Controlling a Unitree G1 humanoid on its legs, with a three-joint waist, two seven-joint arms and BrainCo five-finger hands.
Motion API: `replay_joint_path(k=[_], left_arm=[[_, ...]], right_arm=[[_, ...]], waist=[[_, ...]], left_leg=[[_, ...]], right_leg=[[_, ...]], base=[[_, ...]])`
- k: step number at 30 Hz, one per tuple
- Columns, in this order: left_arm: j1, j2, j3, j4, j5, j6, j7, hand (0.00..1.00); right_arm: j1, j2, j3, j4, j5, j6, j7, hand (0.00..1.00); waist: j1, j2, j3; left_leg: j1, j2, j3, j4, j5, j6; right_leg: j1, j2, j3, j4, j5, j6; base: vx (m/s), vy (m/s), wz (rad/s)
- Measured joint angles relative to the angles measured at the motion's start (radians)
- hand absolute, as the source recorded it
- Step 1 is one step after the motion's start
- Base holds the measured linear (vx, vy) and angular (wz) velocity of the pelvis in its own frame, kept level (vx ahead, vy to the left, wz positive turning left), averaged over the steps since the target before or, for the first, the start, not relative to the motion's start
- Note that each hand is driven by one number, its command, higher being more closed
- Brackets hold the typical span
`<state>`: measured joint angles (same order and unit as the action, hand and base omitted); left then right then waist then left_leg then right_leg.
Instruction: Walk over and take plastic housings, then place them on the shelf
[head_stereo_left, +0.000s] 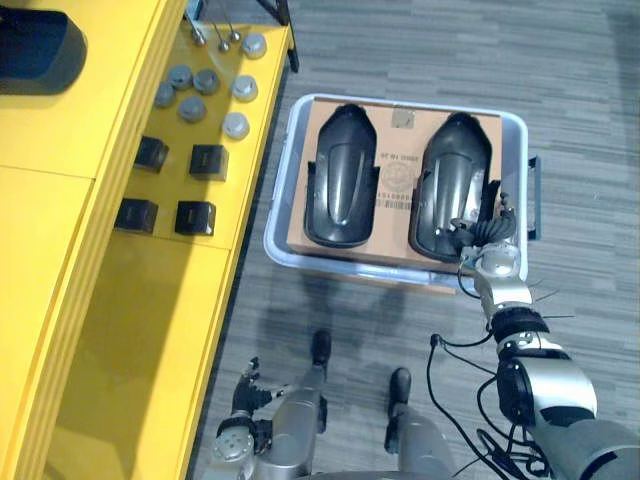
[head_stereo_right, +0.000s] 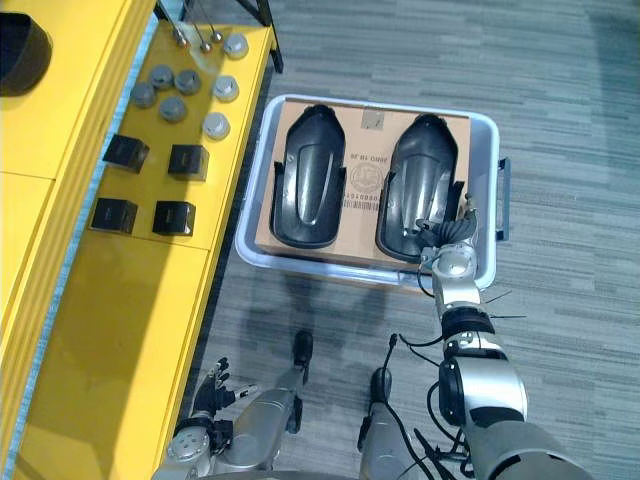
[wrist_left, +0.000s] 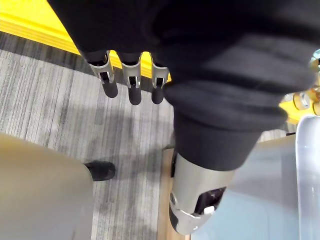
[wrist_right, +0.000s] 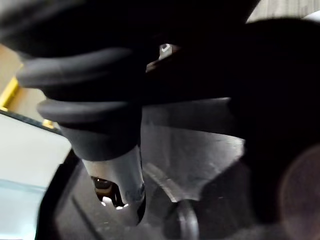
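A long yellow shelf (head_stereo_left: 60, 300), flat and smooth, runs along the left side of a pale, translucent plastic bin (head_stereo_left: 512, 125) that stands on grey carpet. Inside the bin lies a brown cardboard sheet (head_stereo_left: 395, 150), and on it two black plastic housings lie side by side, lengthwise: the left housing (head_stereo_left: 340, 175) and the right housing (head_stereo_left: 450, 180). Each is a long, hollow, glossy shell with a rounded far end and raised side rims.

They look stiff, probably light for their length, and slick on the curved face. A hold on a rim or side edge seems surer than on the smooth back, and a grip at one end may let the shell tip.

The right hand (head_stereo_left: 480, 232) rests at the near end of the right housing; whether its fingers are closed on it cannot be told. The left hand (wrist_left: 132, 90) hangs well short of the bin, fingers loose and empty.

On the shelf beside the bin sit black square blocks (head_stereo_left: 208, 160) and grey round caps (head_stereo_left: 205, 80).
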<state>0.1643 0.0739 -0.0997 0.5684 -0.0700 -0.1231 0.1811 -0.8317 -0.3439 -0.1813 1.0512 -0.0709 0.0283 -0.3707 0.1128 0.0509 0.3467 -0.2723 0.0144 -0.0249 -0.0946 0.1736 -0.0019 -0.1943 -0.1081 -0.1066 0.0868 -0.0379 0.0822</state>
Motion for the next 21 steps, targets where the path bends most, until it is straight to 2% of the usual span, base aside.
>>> replay_joint_path(k=[4,9,13,18,21], left_arm=[[-0.014,0.005,-0.022,0.0,-0.012,0.001,0.017,0.0],[-0.033,0.003,-0.027,0.005,-0.033,0.002,0.02,0.0],[-0.033,0.002,-0.026,0.02,-0.036,0.002,0.021,0.0],[-0.033,-0.005,-0.027,0.013,-0.036,0.004,0.021,0.0],[-0.024,-0.013,-0.026,-0.065,-0.035,0.006,0.017,0.0]], right_arm=[[-0.05,-0.025,-0.008,0.058,0.023,0.021,-0.022,1.0],[-0.058,-0.036,-0.041,0.07,0.046,0.018,-0.04,1.0],[-0.055,-0.033,-0.048,0.052,0.065,0.016,-0.042,1.0],[0.067,0.011,-0.047,-0.163,0.059,0.02,-0.047,1.0],[0.197,0.052,-0.05,-0.359,0.018,0.021,-0.067,1.0]], waist=[[0.004,0.001,0.001],[0.002,0.0,0.019],[-0.017,-0.001,0.02],[-0.019,-0.002,0.02],[-0.023,-0.003,0.02]], left_leg=[[-0.003,0.003,-0.001,0.0,0.004,0.0],[-0.003,0.004,-0.002,-0.002,0.01,-0.008],[0.002,0.005,0.002,-0.002,0.01,-0.008],[0.027,0.006,0.008,-0.003,0.009,-0.009],[0.052,0.012,0.008,-0.004,0.009,-0.009]], right_leg=[[-0.004,0.002,0.001,0.003,0.002,-0.003],[-0.007,0.01,0.002,0.006,0.004,-0.005],[-0.002,0.012,0.005,0.001,0.004,-0.006],[0.019,0.011,0.015,-0.003,0.004,-0.005],[0.044,0.01,0.015,-0.004,0.004,-0.005]], base=[[-0.01,-0.003,-0.01],[0.0,0.0,0.0],[0.02,-0.009,-0.01],[0.04,-0.019,-0.05],[0.0,0.0,0.0]])
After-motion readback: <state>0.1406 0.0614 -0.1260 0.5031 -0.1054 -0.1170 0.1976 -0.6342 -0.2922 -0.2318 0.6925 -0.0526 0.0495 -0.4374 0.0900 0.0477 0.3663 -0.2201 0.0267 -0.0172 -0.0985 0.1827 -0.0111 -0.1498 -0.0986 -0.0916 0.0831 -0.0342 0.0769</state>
